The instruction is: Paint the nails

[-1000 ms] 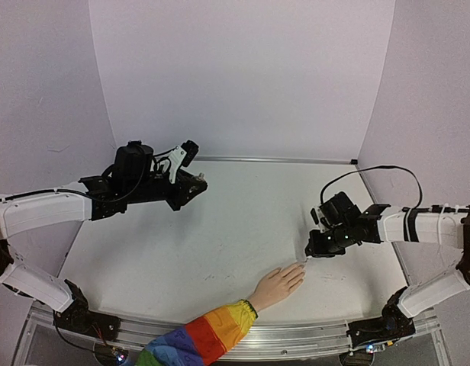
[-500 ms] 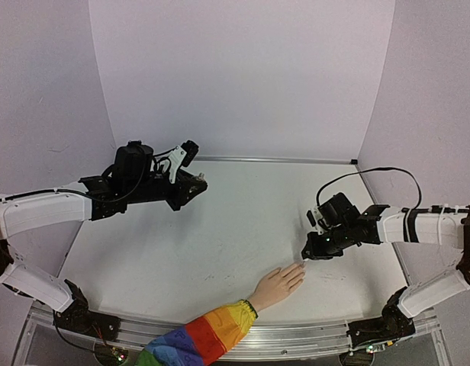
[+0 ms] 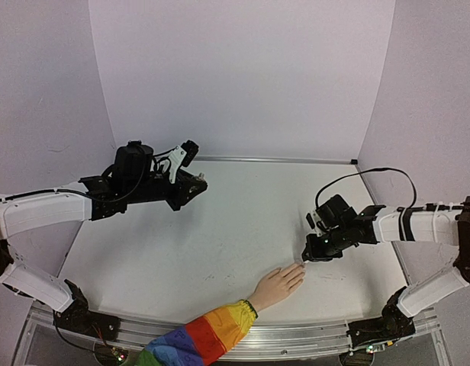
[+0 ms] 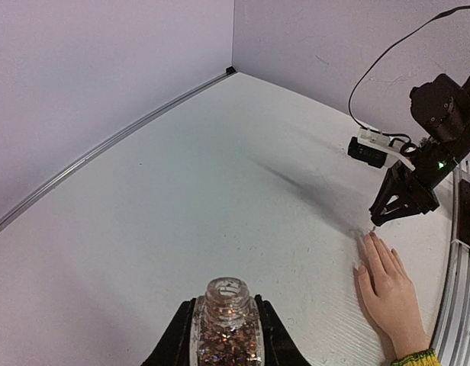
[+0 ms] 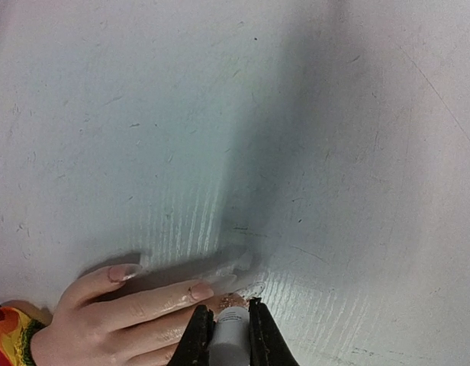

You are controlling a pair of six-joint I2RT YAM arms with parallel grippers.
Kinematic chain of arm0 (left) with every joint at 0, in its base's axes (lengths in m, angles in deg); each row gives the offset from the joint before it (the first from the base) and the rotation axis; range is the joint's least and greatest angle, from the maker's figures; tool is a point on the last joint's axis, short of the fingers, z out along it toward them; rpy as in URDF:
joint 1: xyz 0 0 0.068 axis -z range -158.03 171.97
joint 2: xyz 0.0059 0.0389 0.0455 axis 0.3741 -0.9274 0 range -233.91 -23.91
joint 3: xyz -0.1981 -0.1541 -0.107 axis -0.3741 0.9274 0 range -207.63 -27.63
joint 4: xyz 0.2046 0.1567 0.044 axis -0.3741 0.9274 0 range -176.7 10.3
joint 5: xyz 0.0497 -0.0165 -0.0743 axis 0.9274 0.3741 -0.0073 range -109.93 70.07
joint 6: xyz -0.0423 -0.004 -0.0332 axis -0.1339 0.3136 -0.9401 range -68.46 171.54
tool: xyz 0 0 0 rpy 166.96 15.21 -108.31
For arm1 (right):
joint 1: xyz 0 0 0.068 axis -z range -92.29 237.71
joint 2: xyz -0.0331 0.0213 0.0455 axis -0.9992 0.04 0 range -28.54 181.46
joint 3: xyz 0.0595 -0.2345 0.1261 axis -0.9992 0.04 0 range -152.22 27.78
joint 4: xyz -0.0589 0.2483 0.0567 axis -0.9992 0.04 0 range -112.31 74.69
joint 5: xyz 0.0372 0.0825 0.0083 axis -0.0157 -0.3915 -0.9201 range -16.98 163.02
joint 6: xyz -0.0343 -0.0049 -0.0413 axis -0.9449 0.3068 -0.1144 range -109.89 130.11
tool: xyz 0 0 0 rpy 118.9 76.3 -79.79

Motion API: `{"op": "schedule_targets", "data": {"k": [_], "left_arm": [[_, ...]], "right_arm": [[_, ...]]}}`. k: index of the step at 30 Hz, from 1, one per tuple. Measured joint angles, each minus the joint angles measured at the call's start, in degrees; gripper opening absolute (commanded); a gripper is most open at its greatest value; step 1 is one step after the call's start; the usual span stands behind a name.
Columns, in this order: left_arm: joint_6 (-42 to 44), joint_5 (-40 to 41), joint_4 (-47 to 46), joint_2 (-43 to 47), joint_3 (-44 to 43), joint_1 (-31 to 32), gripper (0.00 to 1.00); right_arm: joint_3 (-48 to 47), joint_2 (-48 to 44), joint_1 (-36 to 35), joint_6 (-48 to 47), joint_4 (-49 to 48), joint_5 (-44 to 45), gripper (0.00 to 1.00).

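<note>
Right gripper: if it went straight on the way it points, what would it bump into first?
Probably the fingertips of the hand. The right gripper, shut on a brush handle, points down at the nails, with the table just beneath. The exact gap is unclear.

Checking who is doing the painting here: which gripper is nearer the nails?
Right. The right gripper, shut on the polish brush, is right at the nails of the hand. The left gripper is far off toward the back left, holding the glitter polish bottle.

flesh-coloured hand (image 3: pixel 278 287) in a rainbow sleeve (image 3: pixel 197 339) lies on the white table (image 3: pixel 220 236); right gripper (image 3: pixel 307 256) poised at its fingertips (image 3: pixel 299 269).
</note>
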Motion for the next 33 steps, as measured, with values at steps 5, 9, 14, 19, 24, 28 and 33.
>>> {"op": "schedule_targets", "data": {"k": [5,9,14,19,24,28,33], "left_arm": [[0.02,0.02,0.00,0.00,0.00,0.00,0.00],[0.02,0.02,0.00,0.00,0.00,0.00,0.00],[0.04,0.02,0.00,0.00,0.00,0.00,0.00],[0.04,0.02,0.00,0.00,0.00,0.00,0.00],[0.07,0.02,0.00,0.00,0.00,0.00,0.00],[0.04,0.02,0.00,0.00,0.00,0.00,0.00],[0.04,0.00,0.00,0.00,0.00,0.00,0.00]], "right_arm": [[0.00,0.52,0.00,0.28,-0.09,0.90,0.00],[0.00,0.94,0.00,0.70,-0.22,1.64,0.00],[-0.35,1.44,0.00,1.55,-0.28,3.54,0.00],[-1.03,1.44,0.00,2.47,-0.44,5.66,0.00],[-1.25,1.31,0.00,3.28,-0.02,6.91,0.00],[-1.27,-0.11,0.00,2.60,0.87,6.25,0.00],[-1.27,-2.05,0.00,1.11,0.98,2.84,0.00]]}}
